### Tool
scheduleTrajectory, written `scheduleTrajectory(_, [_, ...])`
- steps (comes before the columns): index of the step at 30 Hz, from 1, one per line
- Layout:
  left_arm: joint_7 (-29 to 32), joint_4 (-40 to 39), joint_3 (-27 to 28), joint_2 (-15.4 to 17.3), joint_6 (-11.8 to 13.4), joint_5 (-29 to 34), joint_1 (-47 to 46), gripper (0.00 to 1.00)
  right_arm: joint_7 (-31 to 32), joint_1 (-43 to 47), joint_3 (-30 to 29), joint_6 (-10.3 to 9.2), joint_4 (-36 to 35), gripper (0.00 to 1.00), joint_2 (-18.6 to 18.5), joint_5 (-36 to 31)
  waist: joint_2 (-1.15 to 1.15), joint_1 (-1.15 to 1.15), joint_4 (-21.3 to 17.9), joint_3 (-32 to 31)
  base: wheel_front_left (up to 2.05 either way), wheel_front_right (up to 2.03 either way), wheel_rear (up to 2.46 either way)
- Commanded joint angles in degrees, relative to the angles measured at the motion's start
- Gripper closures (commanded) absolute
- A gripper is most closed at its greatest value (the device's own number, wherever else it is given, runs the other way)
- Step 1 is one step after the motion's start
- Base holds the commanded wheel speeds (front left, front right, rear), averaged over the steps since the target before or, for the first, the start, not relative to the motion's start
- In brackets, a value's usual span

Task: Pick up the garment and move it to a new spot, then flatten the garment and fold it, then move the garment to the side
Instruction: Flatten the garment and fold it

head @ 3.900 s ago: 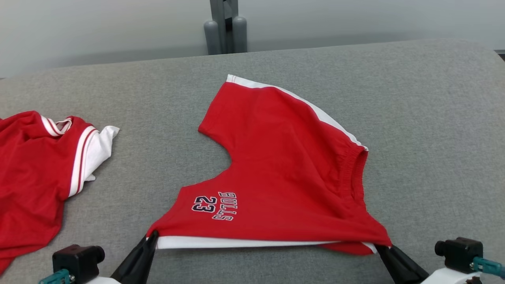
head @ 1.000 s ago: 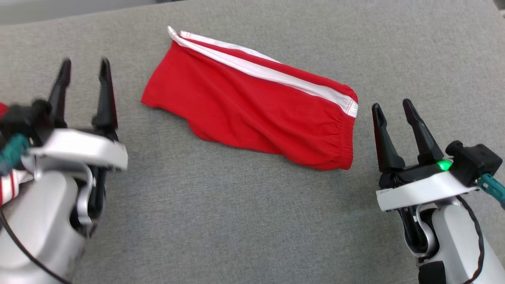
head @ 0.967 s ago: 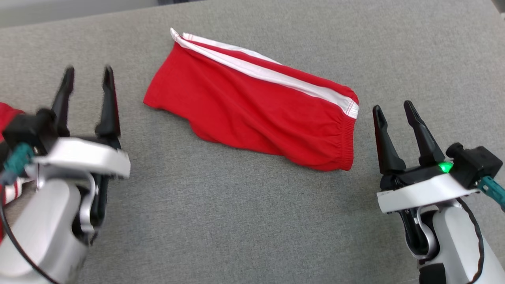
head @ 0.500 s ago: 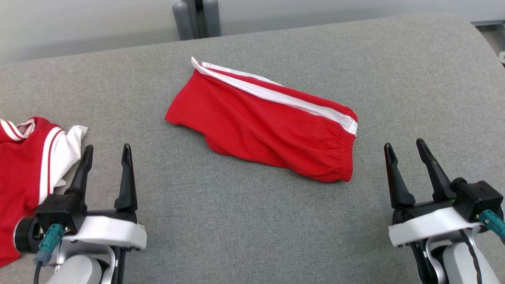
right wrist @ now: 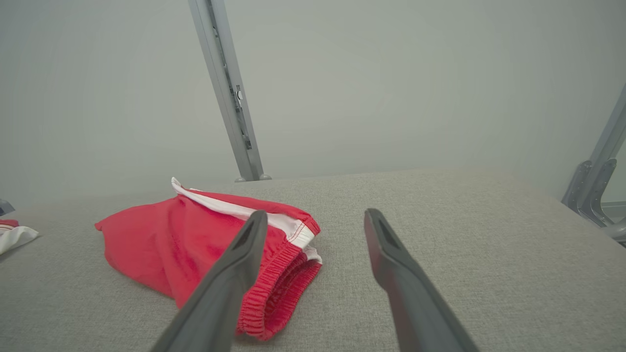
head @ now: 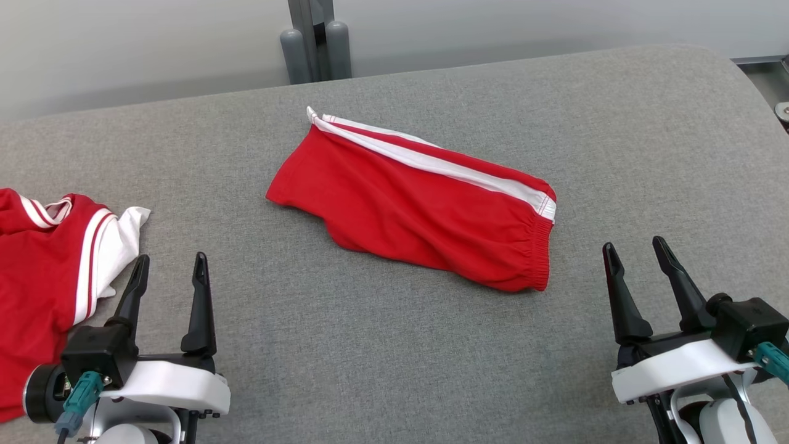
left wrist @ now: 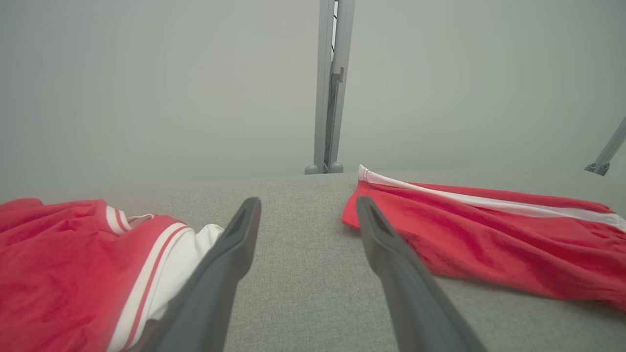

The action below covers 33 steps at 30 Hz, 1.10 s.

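Note:
The garment (head: 419,209), red shorts with a white side stripe, lies folded in half on the grey table (head: 382,345), elastic waistband toward the right. In the left wrist view the garment (left wrist: 489,234) sits to the right of the fingers; in the right wrist view the garment (right wrist: 205,244) sits left of them, waistband nearest. My left gripper (head: 171,265) rests open at the lower left, apart from the shorts, with nothing between its fingers. My right gripper (head: 635,253) stands open at the lower right, a short way right of the waistband, also empty.
A second red garment with white and red trim (head: 49,259) lies crumpled at the table's left edge, beside my left gripper; it shows too in the left wrist view (left wrist: 73,264). A grey post (head: 314,43) rises behind the table's far edge. The table's right end curves off.
The shorts have gone from spread out and pinched at both near corners to folded in half and released. Both arms have risen a little; the head camera has tilted up.

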Motion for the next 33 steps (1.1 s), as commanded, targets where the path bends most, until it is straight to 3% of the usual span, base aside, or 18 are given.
scheduleTrajectory(1, [0.07,-0.05,0.09,0.26,-0.13,0.25,0.03,0.0,0.19,0.43,-0.03,-0.02,-0.33,0.0,-0.11,0.32,0.0,0.0,-0.09,0.1,0.0,0.0,0.0])
scheduleTrajectory(8, [2.37,1.08,-1.92,0.73,-2.31,1.03,-4.36,0.0,0.51,0.29,-0.06,-0.02,-1.22,0.0,-0.08,0.29,0.0,0.0,-0.69,1.5,0.0,0.0,0.0])
scheduleTrajectory(17, [9.17,10.45,-3.65,-1.03,-11.13,-4.21,-15.59,0.0,-0.49,-2.8,2.95,-0.02,-1.33,0.0,-0.07,2.16,0.0,0.0,-5.61,7.32,0.0,0.0,0.0])
scheduleTrajectory(25, [14.2,22.1,-3.58,-1.88,-16.9,-7.56,-25.02,0.0,-2.87,-5.24,4.52,-0.02,0.75,0.0,-0.09,4.24,0.0,0.0,-9.21,12.55,0.0,0.0,0.0])
scheduleTrajectory(33, [15.61,29.76,-2.55,-2.21,-18.82,-9.55,-29.18,0.0,-4.81,-6.87,5.41,-0.02,3.31,0.0,-0.07,6.05,0.0,0.0,-10.81,14.55,0.0,0.0,0.0])
